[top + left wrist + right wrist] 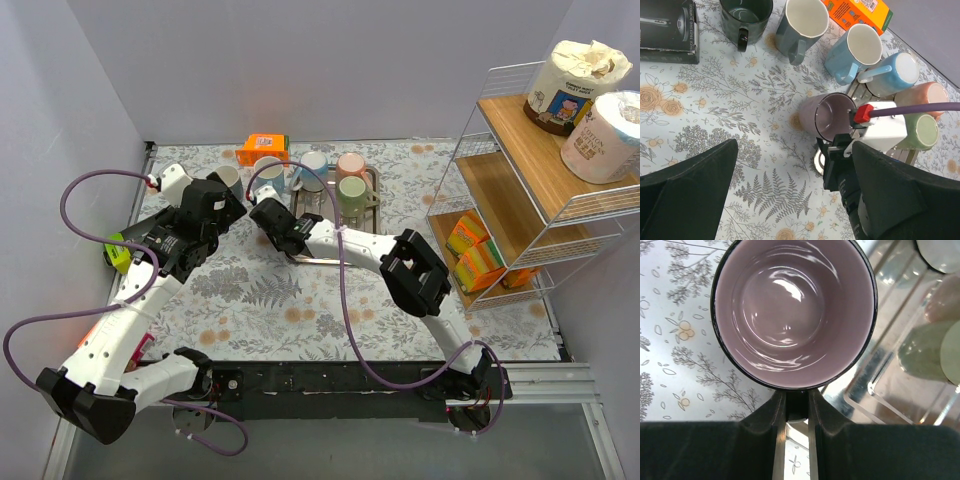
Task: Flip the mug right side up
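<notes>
Two fingers [760, 416] of your right gripper [796, 410] are clenched on the dark handle of the mug [795, 310], which runs down between them at the near edge of the right wrist view. The mug's round mouth faces straight into that camera. It has a thin dark rim and a glossy lilac inside with bright streaks of reflected light, and there is nothing in it. From the left wrist view you can see the mug [827, 116] tipped over, its pale lilac wall leaning left and its mouth turned up and toward the right gripper [837, 147]. It is over the floral cloth [715, 100], just beside the left edge of the shiny tray [880, 385]. You cannot tell whether it touches the cloth. Your left gripper [795, 165] hangs above the cloth near the mug with its jaws spread wide, grasping nothing. On the tray beyond the mug stand a green mug [917, 131], a pink mug [925, 97] and a blue mug [892, 74], close together. Farther out on the cloth, three mugs stand mouth up: a light blue one [855, 50], a grey-blue one [802, 25] and a dark green one [746, 15]. An orange box [857, 11] lies behind them, and a black box [667, 25] sits off to the left.
</notes>
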Robot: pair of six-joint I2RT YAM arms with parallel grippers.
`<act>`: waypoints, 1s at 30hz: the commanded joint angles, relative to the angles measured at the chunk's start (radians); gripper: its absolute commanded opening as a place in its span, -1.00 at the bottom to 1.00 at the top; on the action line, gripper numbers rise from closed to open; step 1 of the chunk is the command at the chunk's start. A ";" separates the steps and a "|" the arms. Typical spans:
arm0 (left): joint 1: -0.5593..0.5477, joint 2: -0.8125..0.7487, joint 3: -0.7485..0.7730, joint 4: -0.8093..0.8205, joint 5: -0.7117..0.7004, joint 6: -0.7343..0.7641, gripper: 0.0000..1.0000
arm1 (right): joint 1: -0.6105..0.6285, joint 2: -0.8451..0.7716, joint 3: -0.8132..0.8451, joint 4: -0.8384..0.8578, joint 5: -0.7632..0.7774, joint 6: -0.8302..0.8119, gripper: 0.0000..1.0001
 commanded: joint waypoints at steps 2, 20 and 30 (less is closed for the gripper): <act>-0.001 -0.002 0.039 -0.005 -0.005 0.018 0.96 | 0.004 0.013 0.056 0.116 -0.037 -0.035 -0.97; -0.001 0.008 0.041 -0.002 0.009 0.018 0.96 | 0.001 0.007 0.107 0.059 -0.051 -0.036 -0.18; -0.001 -0.005 0.051 0.032 0.037 0.040 0.96 | -0.012 -0.039 0.150 0.034 -0.168 0.004 0.13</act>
